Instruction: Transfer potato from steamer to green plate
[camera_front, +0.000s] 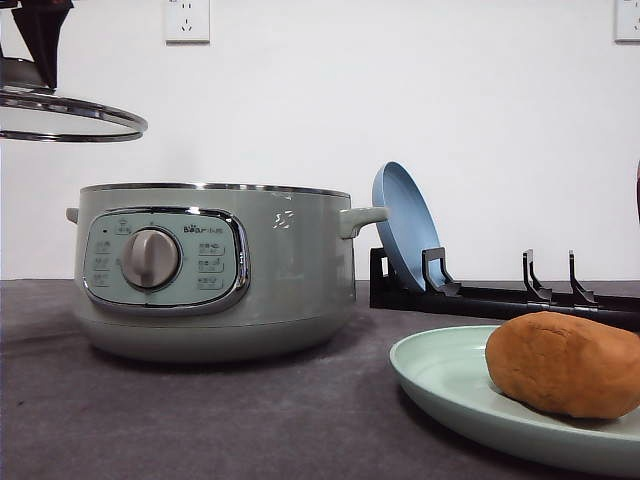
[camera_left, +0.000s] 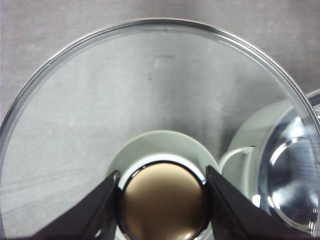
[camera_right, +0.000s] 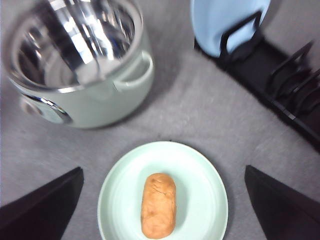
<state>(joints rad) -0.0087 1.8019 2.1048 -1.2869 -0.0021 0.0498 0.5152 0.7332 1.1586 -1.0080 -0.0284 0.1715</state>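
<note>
While my left pincer (camera_left: 162, 200) grips the glass lid's (camera_left: 150, 100) knob, my right pincer (camera_right: 162, 200) gapes over the orange-brown potato (camera_right: 158, 205) on the mint-green plate (camera_right: 200, 170); the sage-green steamer (camera_front: 280, 290), frame left, reads "Bear".

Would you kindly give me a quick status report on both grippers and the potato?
Left gripper shut on lid knob, glass lid held above steamer. Right gripper open above green plate. Potato on plate. Nothing in the way.

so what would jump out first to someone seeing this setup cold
Probably the potato, lying on the green plate nearest the camera at front right. Next the steamer at centre-left, open, while the left gripper holds its glass lid by the knob high at upper left. Behind, a blue plate leans in a black rack.
</note>
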